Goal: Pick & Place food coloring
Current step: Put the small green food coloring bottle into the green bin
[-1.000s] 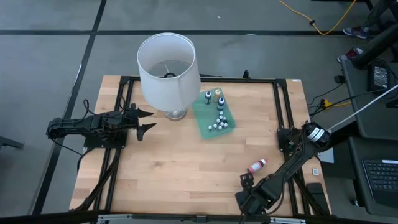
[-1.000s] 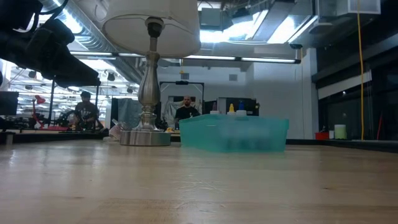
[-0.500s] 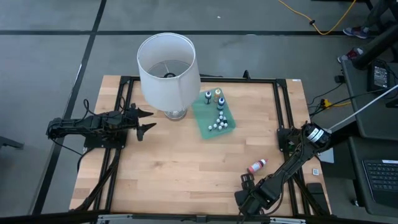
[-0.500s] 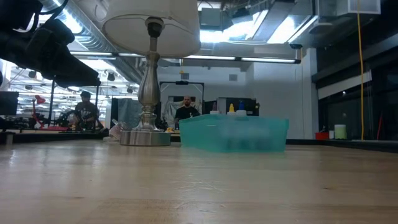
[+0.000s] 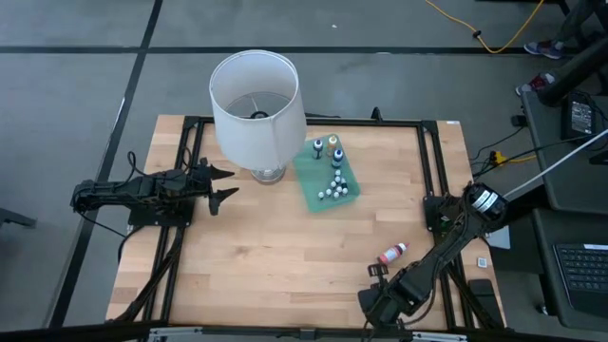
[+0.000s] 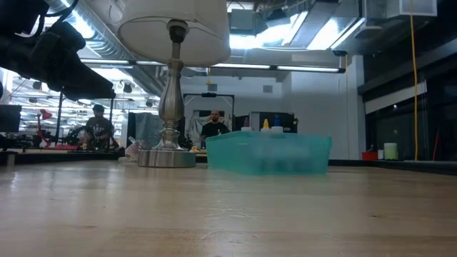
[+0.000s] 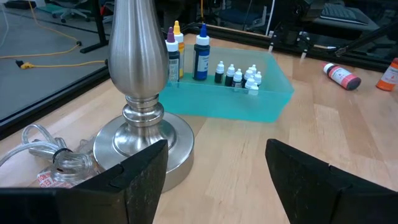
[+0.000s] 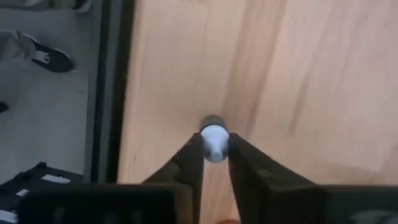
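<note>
Several tiny white-capped food coloring bottles (image 5: 332, 185) stand in the translucent green tray (image 5: 312, 190) beside the lamp, together with three taller bottles (image 7: 200, 53). They also show in the left wrist view (image 7: 239, 76). My right gripper (image 8: 214, 146) points down near the table's near right edge (image 5: 382, 306) and is shut on one tiny dark bottle with a white cap (image 8: 213, 132). My left gripper (image 5: 224, 185) waits open at the table's left, level, facing the lamp's base (image 7: 142, 140). My right gripper pinches the tiny bottle by its white cap (image 8: 215, 149) between its two fingertips (image 8: 193, 152), coming from above and pointing down. The dark body (image 8: 211, 119) sticks out past the fingertips toward the table. Whether it rests on the wood, I cannot tell.
A big white lampshade (image 5: 256, 104) on a metal lamp stands at the far left of centre. A red bottle with a white cap (image 5: 392, 254) lies on the wood near the right arm. A dark frame rail (image 8: 112, 81) runs along the table edge by my right gripper.
</note>
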Tool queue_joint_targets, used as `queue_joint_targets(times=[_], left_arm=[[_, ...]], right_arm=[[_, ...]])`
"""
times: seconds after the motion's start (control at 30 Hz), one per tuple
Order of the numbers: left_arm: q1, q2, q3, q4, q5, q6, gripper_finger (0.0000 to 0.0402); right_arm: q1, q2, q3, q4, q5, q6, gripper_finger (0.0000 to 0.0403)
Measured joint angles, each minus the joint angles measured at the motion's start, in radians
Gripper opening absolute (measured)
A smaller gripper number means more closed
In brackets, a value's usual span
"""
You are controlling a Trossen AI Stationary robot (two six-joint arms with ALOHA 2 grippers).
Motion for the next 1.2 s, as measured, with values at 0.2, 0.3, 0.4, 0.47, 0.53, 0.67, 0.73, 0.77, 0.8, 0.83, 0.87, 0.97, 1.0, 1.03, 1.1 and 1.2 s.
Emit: queue_joint_targets(times=[0.2,0.3,0.4,0.47,0.53,0.67,0.73,0.77,0.8,0.83,0.87,0.97,1.0,1.03,1.1,1.2], left_arm=[[0.0,0.0,0.0,0.0,0.0,0.0,0.0268],[0.0,0.0,0.0,0.0,0.0,0.0,0.0269],[0.0,0.0,0.0,0.0,0.0,0.0,0.0269],[0.0,0.0,0.0,0.0,0.0,0.0,0.0268],[0.0,0.0,0.0,0.0,0.0,0.0,0.0267],[0.0,0.0,0.0,0.0,0.0,0.0,0.0269],[0.0,0.0,0.0,0.0,0.0,0.0,0.0269],[0.0,0.0,0.0,0.0,0.0,0.0,0.0269],[0.0,0.0,0.0,0.0,0.0,0.0,0.0268],[0.0,0.0,0.0,0.0,0.0,0.0,0.0267],[0.0,0.0,0.0,0.0,0.0,0.0,0.0266],[0.0,0.0,0.0,0.0,0.0,0.0,0.0266],[0.0,0.0,0.0,0.0,0.0,0.0,0.0266],[0.0,0.0,0.0,0.0,0.0,0.0,0.0266],[0.0,0.0,0.0,0.001,0.0,0.0,0.0267],[0.0,0.0,0.0,0.001,0.0,0.0,0.0269]], right_arm=[[-0.085,-0.047,0.0,-0.019,-0.017,-0.083,0.0044],[-0.144,-0.057,0.0,-0.043,-0.038,-0.121,0.0058],[-0.212,-0.065,0.003,-0.088,-0.043,-0.182,0.0069],[-0.263,-0.064,0.023,-0.144,-0.043,-0.242,0.0066],[-0.319,-0.064,0.054,-0.174,-0.043,-0.315,0.0056],[-0.44,-0.064,0.133,-0.192,-0.029,-0.448,0.0047],[-0.498,-0.064,0.18,-0.195,-0.009,-0.505,0.0051],[-0.527,-0.064,0.203,-0.2,0.006,-0.534,0.0054],[-0.557,-0.064,0.225,-0.205,0.017,-0.561,0.0057],[-0.585,-0.064,0.246,-0.206,0.03,-0.59,0.0058],[-0.611,-0.064,0.265,-0.207,0.037,-0.618,0.0058],[-0.691,-0.049,0.325,-0.209,0.049,-0.692,0.0053],[-0.715,-0.038,0.341,-0.211,0.049,-0.709,0.0052],[-0.737,-0.025,0.359,-0.212,0.049,-0.723,0.0052],[-0.775,-0.001,0.39,-0.21,0.049,-0.741,0.0053],[-0.822,0.032,0.418,-0.197,0.048,-0.76,0.0054]])
